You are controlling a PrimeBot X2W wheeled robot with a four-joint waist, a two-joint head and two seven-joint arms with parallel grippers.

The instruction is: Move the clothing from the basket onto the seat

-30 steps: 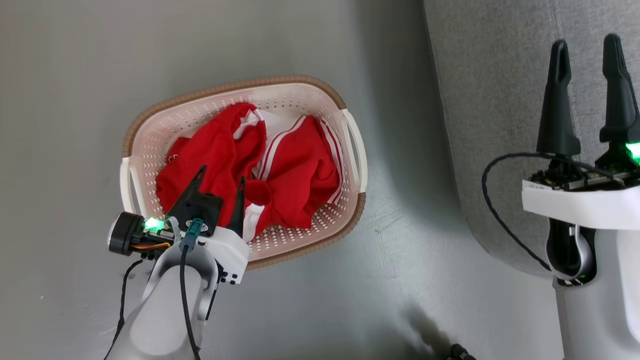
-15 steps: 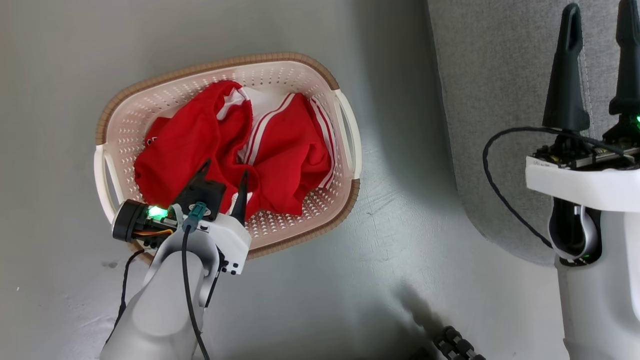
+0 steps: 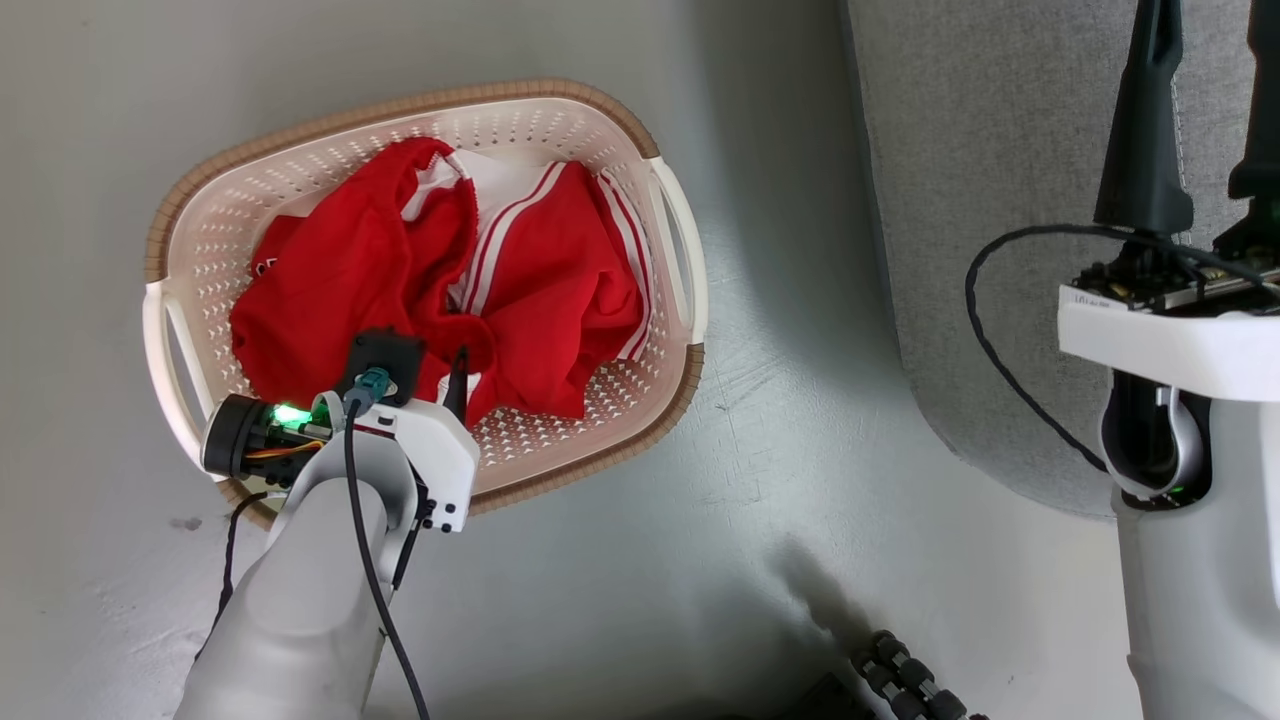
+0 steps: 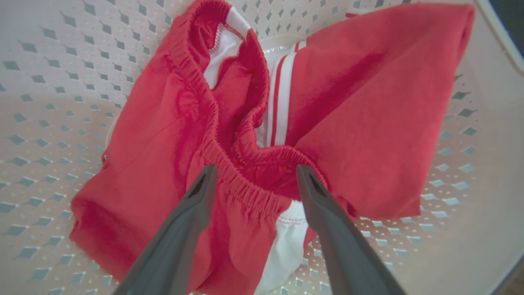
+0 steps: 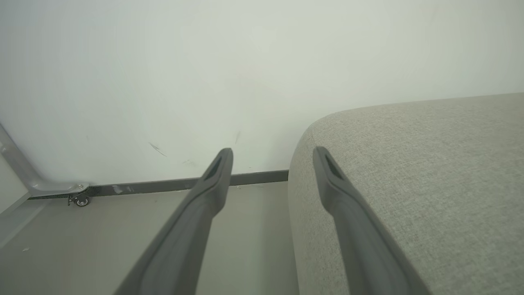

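Inside basket (image 3: pixel 330 165) walls, clothing (image 4: pixel 163 135) under spread left end effector (image 4: pixel 256 169)

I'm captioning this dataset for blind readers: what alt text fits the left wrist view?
The left gripper, fingers open, points down at crumpled red clothing with white stripes, its tips either side of a gathered elastic waistband. The clothing lies in the cream perforated basket.

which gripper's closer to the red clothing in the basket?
Left. The left gripper is down in the basket, open fingers either side of the waistband of the clothing. The right gripper is open by the seat.
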